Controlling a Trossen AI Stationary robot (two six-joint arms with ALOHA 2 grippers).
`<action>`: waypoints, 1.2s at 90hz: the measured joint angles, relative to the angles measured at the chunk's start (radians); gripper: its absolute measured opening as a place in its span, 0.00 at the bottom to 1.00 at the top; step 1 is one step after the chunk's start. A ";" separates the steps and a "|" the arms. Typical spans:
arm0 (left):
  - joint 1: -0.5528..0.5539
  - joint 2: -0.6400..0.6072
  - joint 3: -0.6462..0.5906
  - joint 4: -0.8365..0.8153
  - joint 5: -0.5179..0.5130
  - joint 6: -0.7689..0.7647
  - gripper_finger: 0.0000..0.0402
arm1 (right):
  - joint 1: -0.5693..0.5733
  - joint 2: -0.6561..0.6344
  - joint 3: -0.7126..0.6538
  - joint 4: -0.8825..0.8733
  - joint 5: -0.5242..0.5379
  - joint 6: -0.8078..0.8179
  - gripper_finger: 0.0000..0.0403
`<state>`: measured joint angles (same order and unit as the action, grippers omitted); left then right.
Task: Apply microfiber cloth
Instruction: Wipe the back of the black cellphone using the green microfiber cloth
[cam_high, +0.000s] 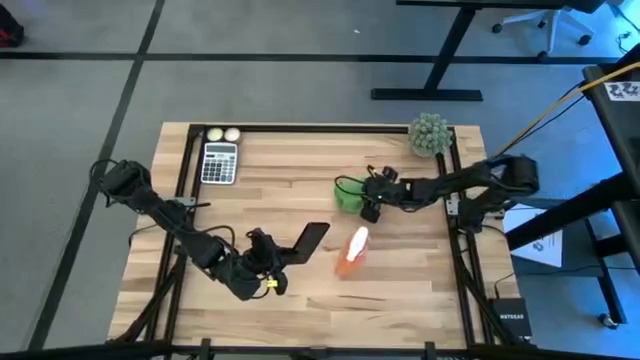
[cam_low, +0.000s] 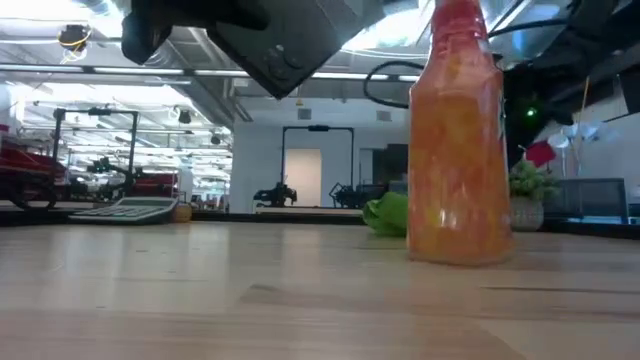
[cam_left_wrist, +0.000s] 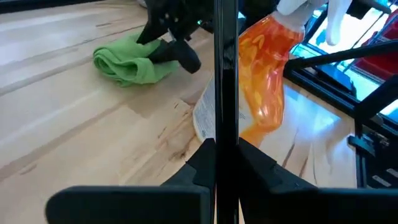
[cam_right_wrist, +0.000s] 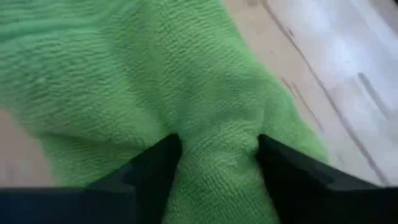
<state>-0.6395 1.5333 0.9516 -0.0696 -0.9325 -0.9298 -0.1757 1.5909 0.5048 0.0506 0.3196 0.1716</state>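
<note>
The bright green microfiber cloth (cam_high: 347, 196) lies bunched on the wooden table (cam_high: 300, 180), right of centre. My right gripper (cam_high: 368, 198) reaches in from the right and is shut on it. My left gripper (cam_high: 282, 252), near the table's front, is shut on a black phone (cam_high: 312, 237), which shows edge-on in the left wrist view (cam_left_wrist: 226, 62). An orange spray bottle (cam_high: 350, 252) stands right of the phone, in front of the cloth. In the low view the phone (cam_low: 290, 40) hangs above the table, and the cloth (cam_low: 385, 213) rests on the tabletop behind the bottle (cam_low: 460, 140). My left gripper pinches the phone's lower end (cam_left_wrist: 226, 134) between its two fingers, one on each flat face. The phone sticks out beyond the fingers, tilted and lifted clear of the table. My right gripper pinches a bunched ridge of the cloth (cam_right_wrist: 217, 168) between its two fingers (cam_right_wrist: 152, 171), several layers thick. It comes slanting down from the table's right side at the cloth's right end (cam_left_wrist: 163, 57). The rest of the cloth lies slack on the table.
A calculator (cam_high: 219, 162) and two small balls (cam_high: 223, 134) sit at the far left. A grey-green spiky ball plant (cam_high: 429, 134) stands at the far right corner. Bare wood spans the table's middle and near right.
</note>
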 joint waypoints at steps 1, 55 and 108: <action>0.000 0.000 0.000 0.000 0.000 0.000 0.04 | 0.000 0.000 0.000 -0.002 -0.002 0.004 0.40; -0.068 0.001 -0.067 -0.024 -0.178 -0.250 0.04 | -0.002 -0.537 0.189 -0.559 0.210 -0.025 0.01; -0.202 0.002 -0.195 -0.035 -0.188 -0.608 0.04 | 0.288 -0.466 0.385 -0.035 -0.029 -0.131 0.01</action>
<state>-0.8413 1.5354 0.7567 -0.1042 -1.1207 -1.5382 0.1120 1.1252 0.8902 0.0154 0.2909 0.0402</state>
